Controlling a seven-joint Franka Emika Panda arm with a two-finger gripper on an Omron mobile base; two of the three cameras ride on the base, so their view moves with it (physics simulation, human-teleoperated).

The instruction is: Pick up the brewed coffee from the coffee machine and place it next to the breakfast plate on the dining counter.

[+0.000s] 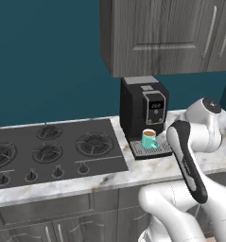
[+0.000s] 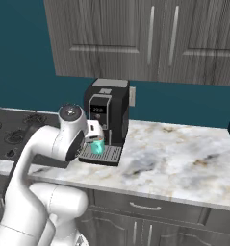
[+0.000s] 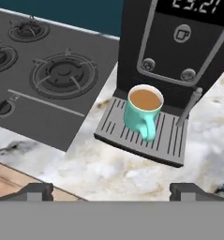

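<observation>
Teal mug (image 3: 142,114) holding brown coffee; black coffee machine (image 1: 143,106) with grey slatted drip tray (image 3: 141,135); white-grey marbled bench (image 2: 184,153) — black hob (image 1: 48,151), teal wall (image 1: 43,56), grey wood-grain cabinets (image 2: 150,38).

**White arm, dark joints**

The arm (image 1: 192,160) is built of smooth, glossy white shells with rounded, bulging links. A long black band runs along one link in the left base view, following its curve. A round dark cap with a small pale centre (image 2: 70,113) closes the end of one joint. The hand (image 2: 94,129) is a small white block. The two fingertips (image 3: 37,191) are small, dark grey and blocky, with stepped tops.
</observation>
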